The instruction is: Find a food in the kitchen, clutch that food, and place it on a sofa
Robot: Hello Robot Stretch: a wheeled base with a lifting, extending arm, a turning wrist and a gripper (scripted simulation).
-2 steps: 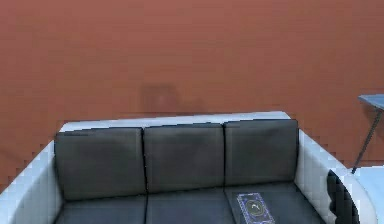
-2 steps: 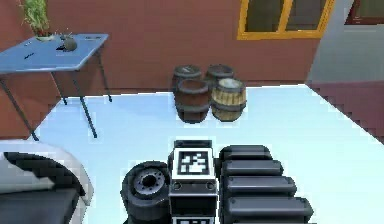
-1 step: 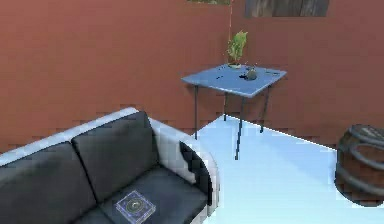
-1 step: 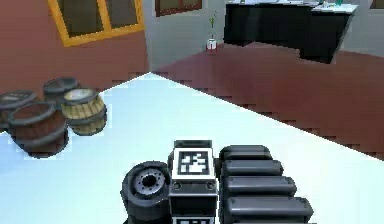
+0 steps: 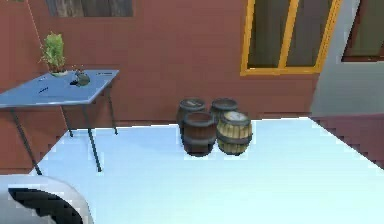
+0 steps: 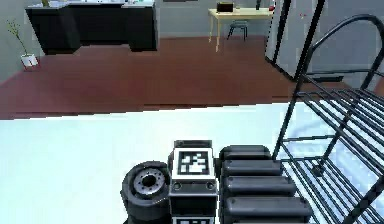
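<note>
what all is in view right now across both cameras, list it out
barrels: four, brown and dark, pale floor, forward view's middle
table: one, blue, forward view's left
potted plant: one, green, on the table
window: one, yellow frame, red-brown wall
cabinets: one run, dark, arm side view's upper left
floor plant: one, white pot, beside cabinets
desk: one, yellow, far back
rack: one, black, arm side view's right
arm: one, dark, bottom edge
gripper: one, dark, left of arm
</note>
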